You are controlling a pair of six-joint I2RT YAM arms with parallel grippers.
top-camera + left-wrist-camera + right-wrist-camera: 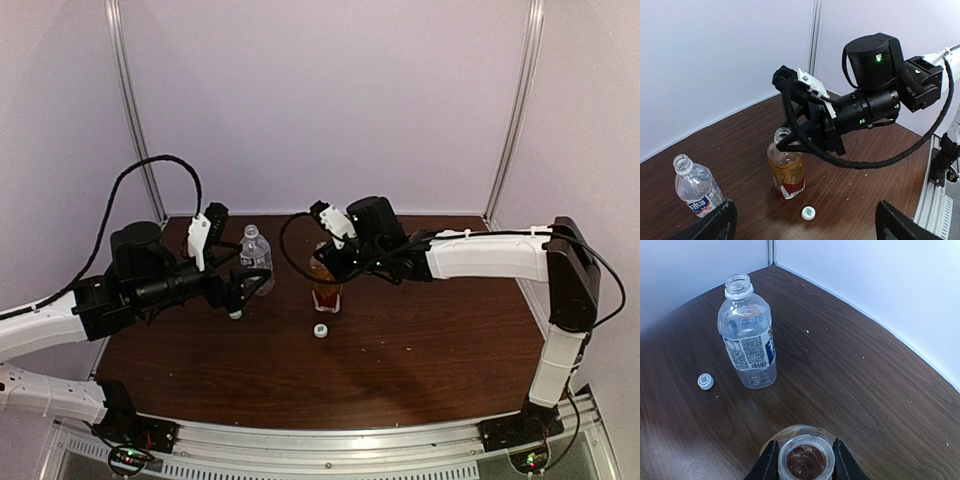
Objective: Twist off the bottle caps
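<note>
right pincer (804, 459) grips amber bottle (805, 466), open-mouthed in wrist view.

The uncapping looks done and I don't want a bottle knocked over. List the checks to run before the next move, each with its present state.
1. Clear bottle neck open, cap off: ok.
2. Amber bottle neck open, cap off: ok.
3. Both bottles upright: ok.
4. Caps accounted for: ok. The first cap lies loose beside the clear bottle and the second cap in front of the amber bottle.
5. Left claw open and holding nothing: ok.
6. Right claw free of the bottle before it pulls away: not ok. It appears closed on the amber bottle's neck.
</note>
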